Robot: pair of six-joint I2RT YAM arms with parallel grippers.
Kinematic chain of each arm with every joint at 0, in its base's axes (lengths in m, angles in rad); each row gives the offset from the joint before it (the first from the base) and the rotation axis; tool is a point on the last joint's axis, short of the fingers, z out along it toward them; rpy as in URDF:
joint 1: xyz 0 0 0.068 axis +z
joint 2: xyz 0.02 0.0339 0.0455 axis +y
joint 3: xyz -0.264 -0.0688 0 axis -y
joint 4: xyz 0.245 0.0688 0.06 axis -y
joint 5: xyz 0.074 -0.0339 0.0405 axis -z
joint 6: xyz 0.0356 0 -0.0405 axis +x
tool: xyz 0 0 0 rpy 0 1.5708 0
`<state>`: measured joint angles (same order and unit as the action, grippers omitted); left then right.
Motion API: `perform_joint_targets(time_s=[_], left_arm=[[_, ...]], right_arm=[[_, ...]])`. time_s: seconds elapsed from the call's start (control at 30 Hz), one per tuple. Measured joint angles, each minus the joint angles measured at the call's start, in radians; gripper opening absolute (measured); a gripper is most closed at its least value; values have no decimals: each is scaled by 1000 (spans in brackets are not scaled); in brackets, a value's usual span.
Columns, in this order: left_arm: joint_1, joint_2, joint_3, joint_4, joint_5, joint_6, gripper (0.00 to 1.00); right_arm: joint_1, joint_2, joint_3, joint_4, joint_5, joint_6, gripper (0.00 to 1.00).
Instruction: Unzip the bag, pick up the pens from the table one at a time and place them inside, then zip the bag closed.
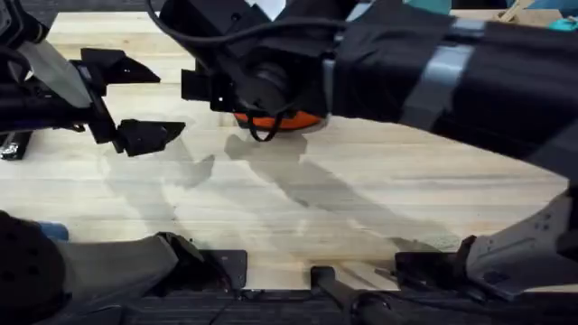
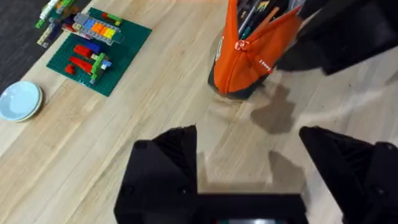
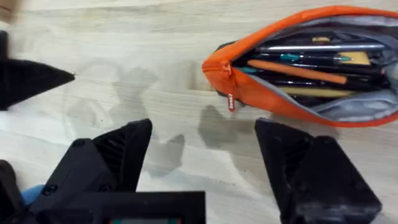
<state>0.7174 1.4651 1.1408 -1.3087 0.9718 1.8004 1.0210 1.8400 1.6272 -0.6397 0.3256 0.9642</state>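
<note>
Orange fabric of the bag lies on the pale wooden bench, mouth gaping, zipper run back to the near end where the small pull tab hangs. Inside, several pens lie lengthwise, among them an orange one and a dark one with silver. Long axis of the bag runs crosswise to the right tool, with the slider end just ahead of its gap and the rest of the pouch stretching off to one side. Right tool spread wide, holding nothing, hovering close over the bag; seen from overhead, a sliver of orange peeks from under the right arm. Left tool also spread wide and empty, farther off, facing the bag end-on at its zipper end. Judging by that, right tool sits nearer the pull tab; closing calls for a pinch on the tab, then a drag along the long axis, perhaps with the left tool steadying the near end.
</note>
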Motion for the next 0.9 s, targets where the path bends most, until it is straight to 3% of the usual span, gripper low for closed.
perform_joint_targets(time_s=[0.9], left_arm=[[0, 0, 0, 0, 0, 0, 993]], right_arm=[[-8, 146, 1, 149, 75, 0, 996]])
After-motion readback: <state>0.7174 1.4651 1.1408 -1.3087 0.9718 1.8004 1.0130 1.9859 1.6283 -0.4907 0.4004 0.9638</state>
